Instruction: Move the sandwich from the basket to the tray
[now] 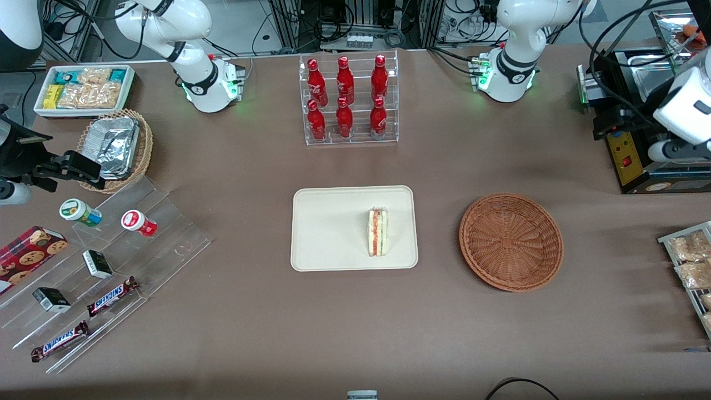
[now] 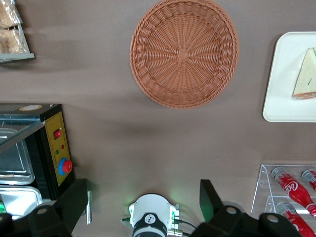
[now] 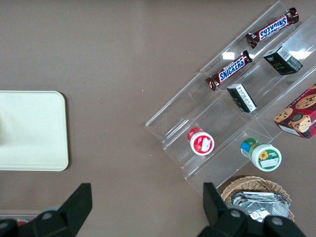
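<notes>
The sandwich [image 1: 378, 232] lies on the cream-white tray [image 1: 328, 233] at the table's middle, cut edge up with red and green layers showing. It also shows in the left wrist view [image 2: 306, 76] on the tray [image 2: 284, 74]. The round reddish-brown basket [image 1: 511, 241] stands beside the tray toward the working arm's end and is empty; the left wrist view looks down into it [image 2: 183, 52]. My left gripper [image 2: 143, 195] is open and empty. It hangs high above the table near its own arm's base, well away from the basket and the tray.
A clear rack of red bottles [image 1: 349, 100] stands farther from the front camera than the tray. A black toaster oven [image 1: 633, 150] and a rack of snack bags [image 1: 691, 261] sit at the working arm's end. Acrylic shelves with snacks [image 1: 100, 266] fill the parked arm's end.
</notes>
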### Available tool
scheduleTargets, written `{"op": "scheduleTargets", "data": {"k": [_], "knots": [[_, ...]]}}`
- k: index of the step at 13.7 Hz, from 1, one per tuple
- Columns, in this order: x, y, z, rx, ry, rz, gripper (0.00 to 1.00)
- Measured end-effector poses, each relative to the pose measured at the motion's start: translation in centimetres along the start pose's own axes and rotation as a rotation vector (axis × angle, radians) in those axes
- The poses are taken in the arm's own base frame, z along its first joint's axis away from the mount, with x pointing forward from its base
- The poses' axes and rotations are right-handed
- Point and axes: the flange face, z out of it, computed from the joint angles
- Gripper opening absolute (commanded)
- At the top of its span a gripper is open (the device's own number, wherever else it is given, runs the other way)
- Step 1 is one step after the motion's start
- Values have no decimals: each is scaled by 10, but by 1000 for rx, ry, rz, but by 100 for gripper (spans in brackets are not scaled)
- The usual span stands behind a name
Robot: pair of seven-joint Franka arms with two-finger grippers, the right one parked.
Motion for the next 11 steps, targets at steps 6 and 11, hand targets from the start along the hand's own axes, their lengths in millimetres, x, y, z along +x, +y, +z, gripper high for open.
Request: {"op": "scheduleTargets", "data": {"k": [6, 11], "knots": [[-13, 7, 2, 9, -5, 14, 100], [-17, 33, 2, 10, -4, 68, 100]]}}
